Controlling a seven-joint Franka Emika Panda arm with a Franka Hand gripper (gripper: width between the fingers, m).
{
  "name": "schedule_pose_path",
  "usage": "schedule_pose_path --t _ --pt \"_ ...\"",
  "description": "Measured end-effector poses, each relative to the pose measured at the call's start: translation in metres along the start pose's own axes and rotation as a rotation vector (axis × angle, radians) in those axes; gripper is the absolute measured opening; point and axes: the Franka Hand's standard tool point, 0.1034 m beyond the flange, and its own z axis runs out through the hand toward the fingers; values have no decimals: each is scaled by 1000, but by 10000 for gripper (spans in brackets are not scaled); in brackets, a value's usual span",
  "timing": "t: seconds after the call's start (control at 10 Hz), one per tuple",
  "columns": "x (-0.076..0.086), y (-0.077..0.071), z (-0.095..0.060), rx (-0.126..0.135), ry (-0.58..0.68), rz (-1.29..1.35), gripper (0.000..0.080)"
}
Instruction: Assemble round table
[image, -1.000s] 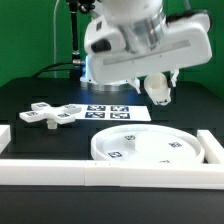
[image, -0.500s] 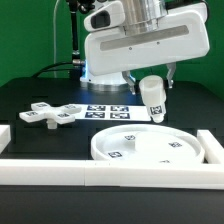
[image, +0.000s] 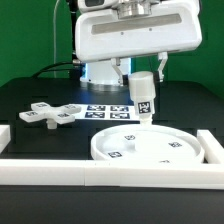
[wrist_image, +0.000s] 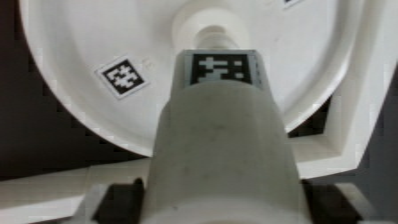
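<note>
The round disc (image: 150, 149) lies flat on the black table near the front border bars, tags on its face. My gripper (image: 144, 76) is shut on the short thick cylinder leg (image: 144, 96) and holds it upright just above the disc's far part. In the wrist view the leg (wrist_image: 222, 130) fills the middle, gripped between the two dark fingers (wrist_image: 121, 200), with the disc (wrist_image: 125, 60) beyond it. The cross-shaped foot piece (image: 50, 114) lies on the table at the exterior view's left, apart from the gripper.
The marker board (image: 112, 112) lies flat behind the disc. Long white border bars (image: 60, 174) run along the front, with an end piece (image: 209, 148) at the exterior view's right. The robot's base (image: 100, 72) stands at the back.
The gripper has turned the leg from tilted to upright and moved it toward the exterior view's left, over the disc's far part.
</note>
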Motion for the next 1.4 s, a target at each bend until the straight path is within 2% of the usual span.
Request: schedule_pose_path --t 0.2,0.3,0.4,0.5,0.9,1.4 --pt "0 0 1 -1 -3 -22 410" --pt "0 -3 6 -11 -6 -131 410" --pt "7 -14 5 -24 -6 -242 410" --pt "10 -16 5 -26 -11 -262 410" --pt "8 -16 7 -26 -14 -260 410" --pt "2 -13 18 -30 -12 -271 410"
